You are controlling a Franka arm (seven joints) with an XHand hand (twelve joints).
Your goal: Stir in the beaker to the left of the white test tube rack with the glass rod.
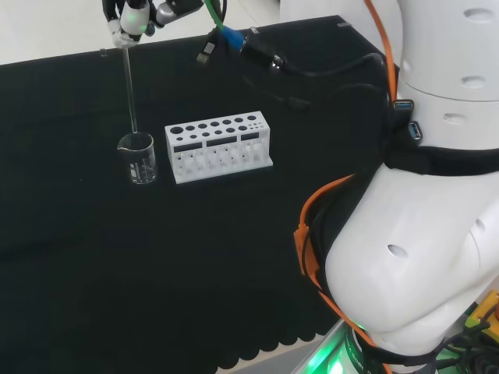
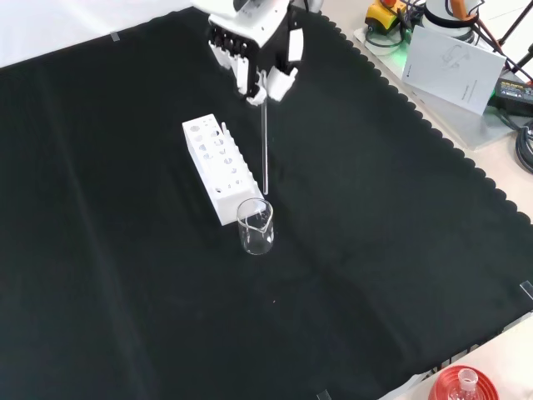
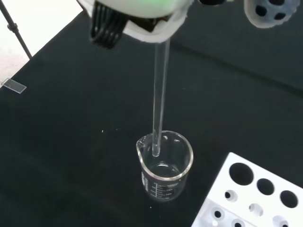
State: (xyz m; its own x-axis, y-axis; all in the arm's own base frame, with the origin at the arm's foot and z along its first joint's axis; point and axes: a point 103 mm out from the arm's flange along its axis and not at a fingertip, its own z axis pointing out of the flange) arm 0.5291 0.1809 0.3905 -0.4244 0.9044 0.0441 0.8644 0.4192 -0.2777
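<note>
In the front view, look first at the lower middle of the frame: your beaker (image 2: 256, 227) stands upright on the black cloth (image 2: 125, 292), a small clear vessel with a pouring lip and faint graduation marks, the marks best seen in the wrist view (image 3: 164, 172). It sits just beside the near end of the white test tube rack (image 2: 218, 168), which runs up and to the left from it. In the head view the same beaker (image 1: 138, 158) is at centre left, with the rack (image 1: 218, 146) immediately to its right.

The glass rod (image 2: 265, 137) is a thin, straight, clear stick, hanging close to vertical. Its lower end is at the beaker's mouth; in the wrist view the rod (image 3: 160, 94) hangs just above the rim, near the spout side, with its tip not yet inside. You cannot tell from these frames whether the beaker holds any liquid.

Farther back, at the top centre of the front view, the hand (image 2: 254, 46) has its fingers curled round the rod's upper end, pinching it. In the head view you see the hand (image 1: 132, 19) at the upper left edge, with the rod (image 1: 130, 89) dropping straight from it to the beaker.

At the bottom right corner of the front view, a red ribbed stand (image 2: 463, 385) sits off the cloth.
</note>
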